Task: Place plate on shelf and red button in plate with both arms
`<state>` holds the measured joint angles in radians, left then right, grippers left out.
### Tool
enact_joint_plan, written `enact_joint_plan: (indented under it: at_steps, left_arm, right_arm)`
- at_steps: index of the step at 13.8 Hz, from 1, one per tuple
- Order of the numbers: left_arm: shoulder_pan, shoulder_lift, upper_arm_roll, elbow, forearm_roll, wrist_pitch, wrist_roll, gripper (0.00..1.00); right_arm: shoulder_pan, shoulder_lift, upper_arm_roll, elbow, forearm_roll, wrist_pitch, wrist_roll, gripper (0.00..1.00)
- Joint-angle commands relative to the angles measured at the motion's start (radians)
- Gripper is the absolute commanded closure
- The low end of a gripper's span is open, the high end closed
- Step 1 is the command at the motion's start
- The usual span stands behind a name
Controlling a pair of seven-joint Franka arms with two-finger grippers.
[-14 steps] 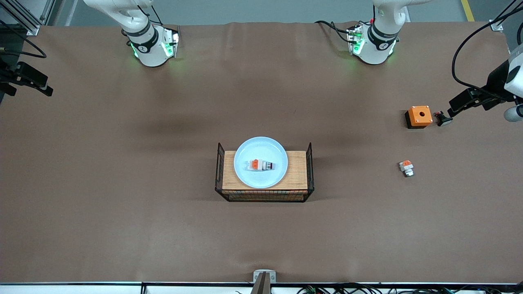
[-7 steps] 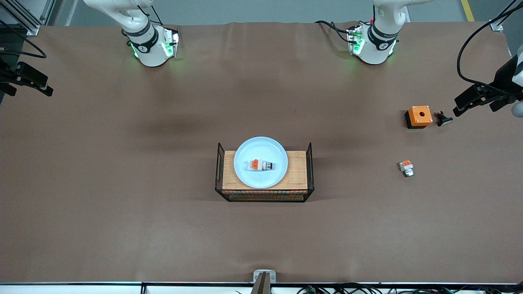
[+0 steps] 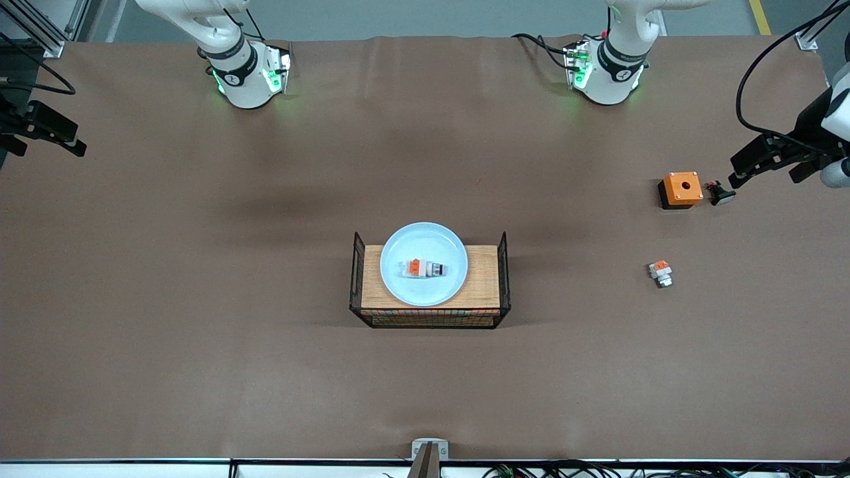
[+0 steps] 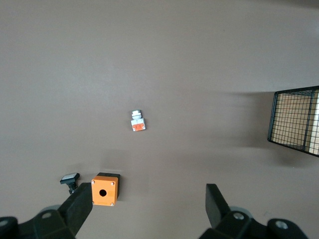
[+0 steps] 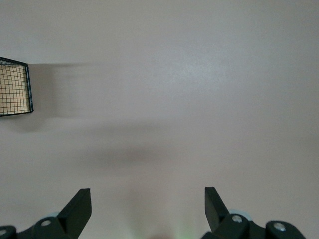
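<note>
The pale blue plate [image 3: 424, 247] lies on the wooden rack [image 3: 483, 279] in the middle of the table. The red button [image 3: 425, 268] lies on its side in the plate. My left gripper [image 3: 764, 174] is open and empty. It hangs over the table at the left arm's end, beside the orange box [image 3: 681, 189]. In the left wrist view its open gripper [image 4: 148, 201] frames bare table next to that box [image 4: 105, 189]. My right gripper [image 3: 43, 143] is open and empty over the right arm's end of the table; its wrist view [image 5: 148, 201] shows bare table.
A similar white-and-orange piece with a pale cap [image 3: 660, 273] lies nearer the front camera than the orange box; it also shows in the left wrist view [image 4: 137, 121]. A small black piece [image 3: 720, 193] lies beside the box. The rack's wire end shows in both wrist views [image 4: 294, 122] [image 5: 15, 87].
My left gripper swung a little toward the table's end and came back beside the orange box. The plate, the button and the right arm have not moved.
</note>
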<state>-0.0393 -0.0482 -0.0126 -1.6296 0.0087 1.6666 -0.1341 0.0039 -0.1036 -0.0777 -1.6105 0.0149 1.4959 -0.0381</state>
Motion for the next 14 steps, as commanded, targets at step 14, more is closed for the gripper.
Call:
enact_joint_plan:
  at_steps: [14]
  left_arm:
    - [-0.008, 0.017, 0.013, 0.023, -0.009, 0.016, 0.018, 0.0]
  right_arm:
    - [-0.009, -0.021, -0.001, -0.025, -0.006, 0.009, -0.014, 0.0]
